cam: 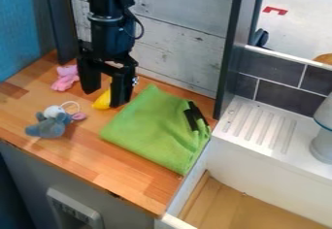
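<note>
One black gripper (106, 90), claw wide, seemingly empty: we logged it just beside one part-hidden yellow item (102, 100), at its six o'clock. Green cloth (152, 128) lay toward five, grey plush (49, 126) toward eight, pink toy (65, 79) toward ten. We judged this positioning; the next move called for alignment.

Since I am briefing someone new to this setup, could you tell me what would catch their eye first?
The bright green cloth, folded at the right end of the wooden counter, stands out most. The black tool hangs just left of it, by a yellow object, with a grey plush toy nearer the front.
</note>
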Tool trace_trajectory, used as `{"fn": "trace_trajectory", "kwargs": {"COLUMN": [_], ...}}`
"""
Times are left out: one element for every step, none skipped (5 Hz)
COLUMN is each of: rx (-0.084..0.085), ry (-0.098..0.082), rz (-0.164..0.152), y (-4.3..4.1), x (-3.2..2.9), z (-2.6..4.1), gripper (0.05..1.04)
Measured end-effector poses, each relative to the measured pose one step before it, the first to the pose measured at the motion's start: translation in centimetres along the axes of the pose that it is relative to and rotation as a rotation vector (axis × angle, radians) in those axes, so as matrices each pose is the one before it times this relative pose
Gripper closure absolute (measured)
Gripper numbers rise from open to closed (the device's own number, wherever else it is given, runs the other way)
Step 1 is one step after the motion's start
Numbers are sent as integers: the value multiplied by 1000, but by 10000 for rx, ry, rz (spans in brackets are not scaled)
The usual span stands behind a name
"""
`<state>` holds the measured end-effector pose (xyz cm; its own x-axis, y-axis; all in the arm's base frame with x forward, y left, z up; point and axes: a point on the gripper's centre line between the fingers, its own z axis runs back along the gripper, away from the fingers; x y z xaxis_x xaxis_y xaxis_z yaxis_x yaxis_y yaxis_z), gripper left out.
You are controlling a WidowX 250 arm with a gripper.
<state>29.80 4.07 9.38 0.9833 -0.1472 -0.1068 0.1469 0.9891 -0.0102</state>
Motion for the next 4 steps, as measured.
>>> {"fn": "trace_trajectory", "kwargs": {"rx": [-87, 88, -618, -218], "ry": [310, -1084, -1187, -284], "rz": [-7, 600, 354, 183], "y": [-71, -10, -958, -1114], "x": [-181, 1411, 1828, 1130], "z": [-1025, -804, 4, -722], "gripper": [80, 80, 80, 80]}}
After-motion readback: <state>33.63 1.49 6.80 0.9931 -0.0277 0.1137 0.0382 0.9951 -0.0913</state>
